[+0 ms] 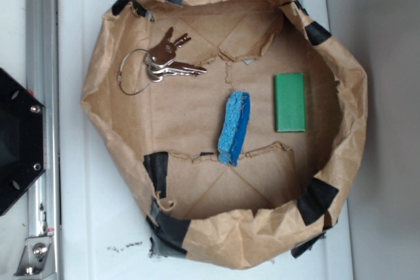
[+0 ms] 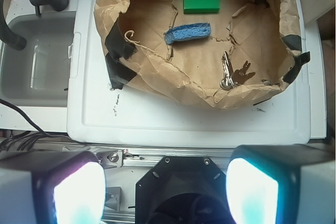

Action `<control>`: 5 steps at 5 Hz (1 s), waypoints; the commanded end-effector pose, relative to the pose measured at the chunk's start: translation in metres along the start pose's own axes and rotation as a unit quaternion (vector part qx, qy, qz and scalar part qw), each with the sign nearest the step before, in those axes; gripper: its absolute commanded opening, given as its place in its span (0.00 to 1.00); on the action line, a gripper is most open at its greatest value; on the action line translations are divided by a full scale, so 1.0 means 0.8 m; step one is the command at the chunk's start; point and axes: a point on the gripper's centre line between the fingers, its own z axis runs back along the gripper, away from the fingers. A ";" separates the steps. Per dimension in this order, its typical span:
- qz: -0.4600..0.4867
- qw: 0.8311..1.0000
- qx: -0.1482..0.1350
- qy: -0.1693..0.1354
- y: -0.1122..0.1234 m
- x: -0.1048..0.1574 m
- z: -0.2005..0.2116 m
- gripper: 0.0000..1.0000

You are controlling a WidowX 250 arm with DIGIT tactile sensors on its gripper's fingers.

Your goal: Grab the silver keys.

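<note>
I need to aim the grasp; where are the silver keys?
Exterior view: the silver keys lie upper left inside the brown paper bin, left of the blue sponge.

Crinkly matt brown paper basket patched with black tape; inside it, shiny metal silver keys, a rough blue sponge, smooth green block.

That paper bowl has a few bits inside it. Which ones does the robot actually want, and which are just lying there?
Wanted for the job:
- the silver keys, on a wire ring near the bowl's edge

Just lying about:
- the blue sponge, in the middle
- the green block, lying flat
- the paper bowl itself
</note>
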 end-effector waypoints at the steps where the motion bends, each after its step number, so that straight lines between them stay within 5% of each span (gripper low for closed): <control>1: 0.000 1.000 0.000 0.000 0.000 0.000 0.000 1.00; 2: 0.058 0.998 0.012 -0.007 0.000 0.061 -0.022 1.00; 3: 0.094 0.995 -0.005 -0.024 0.012 0.090 -0.037 1.00; 5: 0.290 0.955 0.023 -0.059 0.066 0.119 -0.090 1.00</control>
